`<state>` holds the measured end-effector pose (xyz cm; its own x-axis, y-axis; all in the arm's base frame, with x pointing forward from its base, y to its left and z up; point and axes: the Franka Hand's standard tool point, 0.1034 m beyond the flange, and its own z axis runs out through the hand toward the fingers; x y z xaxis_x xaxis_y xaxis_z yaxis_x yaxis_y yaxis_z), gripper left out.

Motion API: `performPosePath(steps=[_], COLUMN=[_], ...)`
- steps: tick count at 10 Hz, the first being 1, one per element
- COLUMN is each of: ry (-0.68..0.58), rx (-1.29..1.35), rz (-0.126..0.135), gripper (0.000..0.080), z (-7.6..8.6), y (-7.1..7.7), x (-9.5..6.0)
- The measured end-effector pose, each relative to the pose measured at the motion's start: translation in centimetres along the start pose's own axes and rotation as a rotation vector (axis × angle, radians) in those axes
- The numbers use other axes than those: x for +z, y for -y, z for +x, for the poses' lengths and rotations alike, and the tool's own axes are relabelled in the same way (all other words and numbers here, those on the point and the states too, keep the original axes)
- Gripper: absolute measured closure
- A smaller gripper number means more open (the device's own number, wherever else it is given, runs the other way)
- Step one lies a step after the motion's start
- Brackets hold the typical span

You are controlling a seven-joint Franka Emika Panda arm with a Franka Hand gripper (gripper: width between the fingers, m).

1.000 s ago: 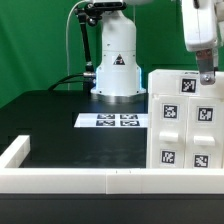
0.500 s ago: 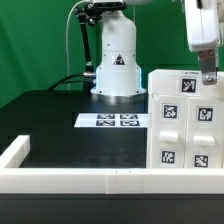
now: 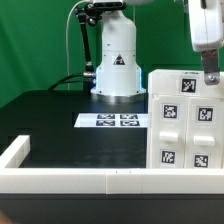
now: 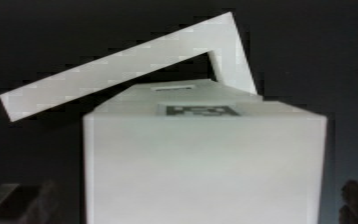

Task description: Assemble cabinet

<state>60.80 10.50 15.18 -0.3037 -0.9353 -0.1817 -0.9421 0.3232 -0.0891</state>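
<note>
The cabinet (image 3: 185,115), a big white box with several square black-and-white tags on its front, stands upright at the exterior view's right, just behind the front rail. My gripper (image 3: 210,74) hangs over its top right corner, fingertips at the level of the top edge. In the wrist view the cabinet's white body (image 4: 202,150) fills the middle, with one tag on its far face. My gripper (image 4: 181,208) is open. Its dark fingers (image 4: 9,205) stand on either side of the white body, with a dark gap on each side.
The marker board (image 3: 113,121) lies flat in the middle of the black table. The arm's white base (image 3: 115,65) stands behind it. A low white border rail (image 3: 60,180) runs along the front and left. A white L-shaped strip (image 4: 140,65) shows beyond the cabinet in the wrist view.
My gripper has stayed in place above the cabinet's top edge. The cabinet has not moved.
</note>
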Motion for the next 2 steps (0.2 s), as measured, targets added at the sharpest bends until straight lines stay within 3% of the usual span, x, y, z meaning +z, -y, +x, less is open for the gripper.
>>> performPosePath(steps=[2], ry=[0.0], rx=[-0.005], rz=[0.0], gripper=[0.0002], z=[-0.06], y=[-0.03], x=[0.01])
